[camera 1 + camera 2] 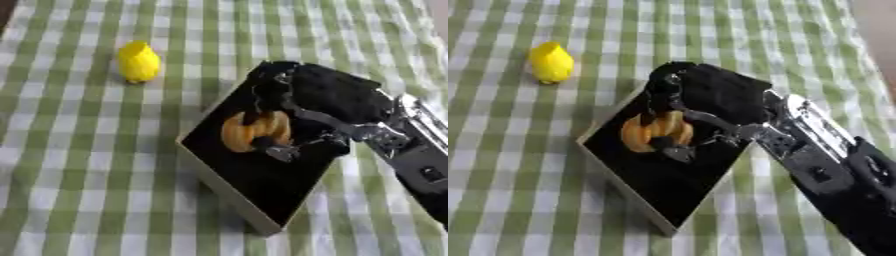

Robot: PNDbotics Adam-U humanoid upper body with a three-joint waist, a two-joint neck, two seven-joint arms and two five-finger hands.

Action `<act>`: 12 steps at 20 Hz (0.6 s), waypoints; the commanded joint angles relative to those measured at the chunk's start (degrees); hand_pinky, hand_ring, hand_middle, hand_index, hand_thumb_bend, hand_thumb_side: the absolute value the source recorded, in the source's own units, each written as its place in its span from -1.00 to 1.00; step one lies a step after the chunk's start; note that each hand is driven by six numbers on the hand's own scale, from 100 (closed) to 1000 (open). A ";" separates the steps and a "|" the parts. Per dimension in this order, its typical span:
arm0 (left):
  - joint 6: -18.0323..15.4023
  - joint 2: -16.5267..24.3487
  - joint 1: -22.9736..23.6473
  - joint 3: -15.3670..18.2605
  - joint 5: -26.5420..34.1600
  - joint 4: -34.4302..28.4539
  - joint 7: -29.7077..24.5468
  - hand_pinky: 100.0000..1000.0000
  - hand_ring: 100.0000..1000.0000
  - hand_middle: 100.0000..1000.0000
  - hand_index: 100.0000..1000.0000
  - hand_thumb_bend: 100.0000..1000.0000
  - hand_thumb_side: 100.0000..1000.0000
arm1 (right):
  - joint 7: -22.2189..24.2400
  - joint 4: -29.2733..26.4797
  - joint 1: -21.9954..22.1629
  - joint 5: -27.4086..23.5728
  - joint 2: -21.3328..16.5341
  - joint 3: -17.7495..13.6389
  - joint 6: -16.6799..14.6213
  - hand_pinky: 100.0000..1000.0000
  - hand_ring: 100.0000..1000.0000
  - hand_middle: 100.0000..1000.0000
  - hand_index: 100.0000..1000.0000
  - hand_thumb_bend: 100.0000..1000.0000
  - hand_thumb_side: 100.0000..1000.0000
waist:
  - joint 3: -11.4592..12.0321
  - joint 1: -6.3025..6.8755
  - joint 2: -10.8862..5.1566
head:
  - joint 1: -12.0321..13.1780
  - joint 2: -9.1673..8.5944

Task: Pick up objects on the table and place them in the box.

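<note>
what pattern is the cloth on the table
Green and white checks on the tablecloth, clearest in the left eye view.

A green-and-white checked tablecloth (79,165) covers the whole table surface.

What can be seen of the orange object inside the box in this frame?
The orange object is rounded and lobed, with a smooth, plastic-like look; what it is cannot be told. It sits inside the black-lined box, over the upper half of its floor. The right hand reaches in from the right, its dark fingers curled round the object and crossing its front. Whether it rests on the floor or hangs just above it cannot be told.
</note>
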 commanded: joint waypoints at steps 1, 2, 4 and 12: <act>0.21 0.22 -0.30 0.16 -0.17 -0.91 -0.30 0.52 0.10 0.31 0.67 -1.00 0.15 | 1.11 -0.96 0.09 1.98 0.06 0.29 -0.72 0.68 0.60 -0.04 0.36 -1.00 -0.82 | 0.00 0.27 -0.98 | -0.15 -0.48; 0.23 0.21 -0.29 0.14 -0.20 -0.91 -0.34 0.52 0.10 0.31 0.67 -1.00 0.15 | 1.73 -0.96 0.24 2.58 0.15 0.41 -1.45 0.73 0.73 0.28 0.61 -1.00 -0.81 | 0.00 0.28 -0.98 | -0.17 -0.47; 0.22 0.21 -0.26 0.15 -0.21 -0.91 -0.37 0.52 0.10 0.31 0.67 -1.00 0.15 | 2.93 -0.96 0.50 4.18 0.25 0.14 -3.61 0.78 0.80 0.37 0.73 -1.00 -0.87 | -0.04 0.34 -1.00 | -0.12 -0.44; 0.53 -0.03 -0.03 0.17 -0.21 -0.91 -0.45 0.52 0.10 0.32 0.67 -1.00 0.16 | 2.14 -0.96 1.22 5.01 0.65 -2.88 -8.74 0.81 0.83 0.38 0.78 -1.00 -1.00 | -0.60 0.61 -1.28 | -0.08 -0.60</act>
